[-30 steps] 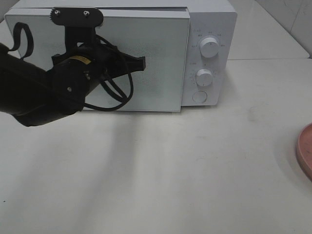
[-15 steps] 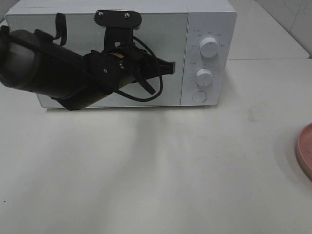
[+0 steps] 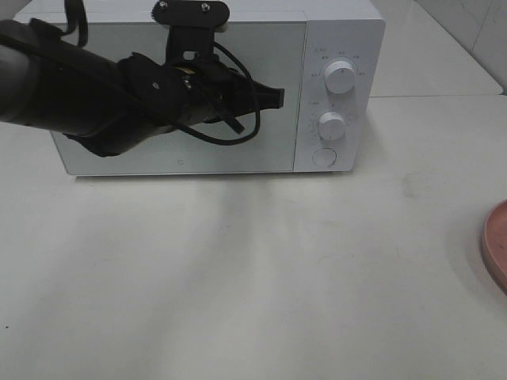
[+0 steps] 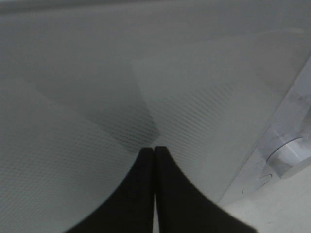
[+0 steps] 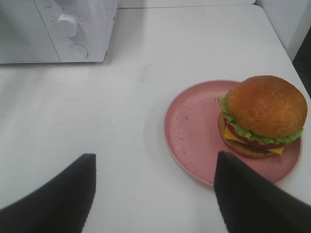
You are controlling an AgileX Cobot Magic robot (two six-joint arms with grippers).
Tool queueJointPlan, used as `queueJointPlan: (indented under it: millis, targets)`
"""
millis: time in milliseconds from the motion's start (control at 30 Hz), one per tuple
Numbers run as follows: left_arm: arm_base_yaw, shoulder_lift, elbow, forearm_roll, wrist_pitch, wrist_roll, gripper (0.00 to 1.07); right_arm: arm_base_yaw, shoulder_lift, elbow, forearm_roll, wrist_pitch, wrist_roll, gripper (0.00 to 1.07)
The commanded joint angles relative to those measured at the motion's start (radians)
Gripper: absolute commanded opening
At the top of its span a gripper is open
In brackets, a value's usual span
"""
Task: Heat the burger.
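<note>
left gripper [image 4: 154, 150] was closed empty against the microwave [image 3: 341, 32] door. right gripper [image 5: 154, 194] stood apart; burger [image 5: 262, 116] sat at three o'clock on pink plate [image 5: 189, 126].

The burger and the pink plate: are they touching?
Touching. The right wrist view shows the burger sitting on the pink plate, its bottom bun resting flat on the plate's surface toward one side.

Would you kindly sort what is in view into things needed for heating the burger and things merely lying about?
Needed: burger; microwave, door shut; pink plate under the burger.
Lying about: nothing else visible on the white table.
</note>
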Motion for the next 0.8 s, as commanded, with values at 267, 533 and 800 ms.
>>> queueJointPlan:
  millis: [267, 533, 800]
  targets:
    - [0.007, -0.207, 0.228, -0.022, 0.380, -0.003, 0.72, -0.004, -0.027, 0.001, -0.007, 0.003, -0.006, 0.68]
    - [0.009, -0.322, 0.292, 0.094, 0.689, 0.003, 1.00, -0.004, -0.027, 0.001, -0.007, 0.003, -0.006, 0.68]
    - [0.087, -0.450, 0.292, 0.269, 1.073, -0.174, 1.00, -0.004, -0.027, 0.001, -0.007, 0.003, -0.006, 0.68]
